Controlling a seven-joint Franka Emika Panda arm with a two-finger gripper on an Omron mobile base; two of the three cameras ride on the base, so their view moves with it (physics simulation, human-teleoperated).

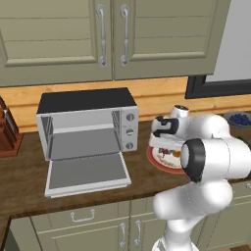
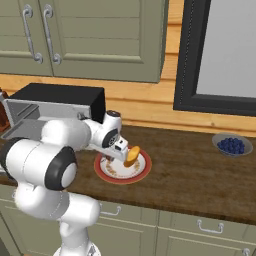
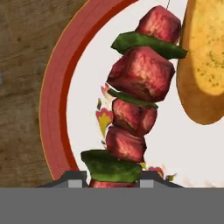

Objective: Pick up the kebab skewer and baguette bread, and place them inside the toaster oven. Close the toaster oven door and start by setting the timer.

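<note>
Kebab skewer [image 3: 138,94]: lies on the red-rimmed plate [image 3: 54,100], its near end between the tool's open tips.
Tool [image 3: 113,177]: open around the skewer.
Baguette bread [image 2: 132,155]: on the plate, just beside the skewer.
Toaster oven [image 1: 86,125]: on the counter [image 2: 200,175], door [image 1: 87,174] dropped open.

In the left base view the arm's elbow is covering much of the plate [image 1: 158,162]; the blueberry bowl [image 1: 239,119] is being cut by the right edge; in the hand view the kebab skewer [image 3: 138,98] is running under the bottom band, and the baguette bread [image 3: 204,61] is being cropped at the right edge.
</note>
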